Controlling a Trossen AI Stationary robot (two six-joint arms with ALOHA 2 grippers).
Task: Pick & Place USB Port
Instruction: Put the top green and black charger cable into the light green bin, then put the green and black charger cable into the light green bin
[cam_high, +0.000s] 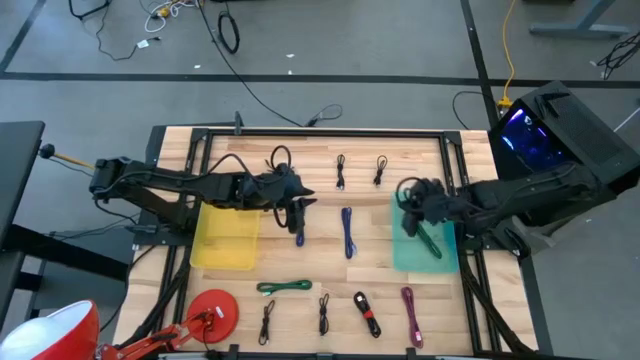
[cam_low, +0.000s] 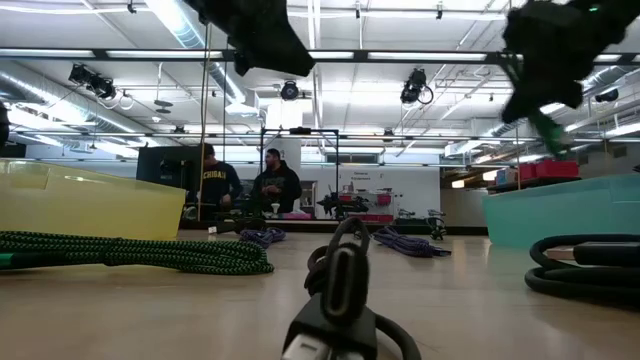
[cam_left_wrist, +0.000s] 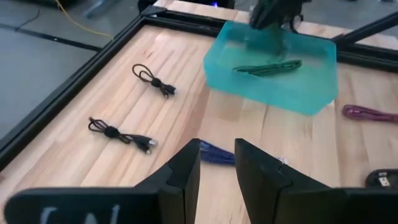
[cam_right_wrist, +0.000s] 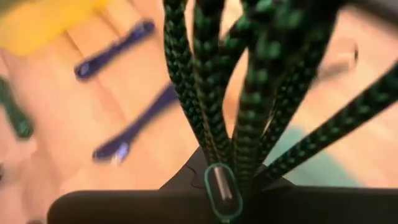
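Observation:
My right gripper hovers over the teal bin at the table's right, shut on a green braided cable. In the right wrist view the cable's strands fill the picture. My left gripper is raised near the table's middle, beside the yellow bin. It is open, with a short blue cable lying on the wood below it. In the left wrist view another blue cable shows past the fingers. The low view shows both grippers high above the table. My right gripper holds the bundled green cable pinched between its two fingers, several strands together, with a connector right at the fingers. It comes from above. The cable hangs below it over the teal bin; whether the low end touches the bin, I cannot tell.
A longer blue cable lies mid-table. Black cables lie toward the far edge. Along the near edge are a second green cable, black cables, a red-black one and a purple one. A red disc sits near left.

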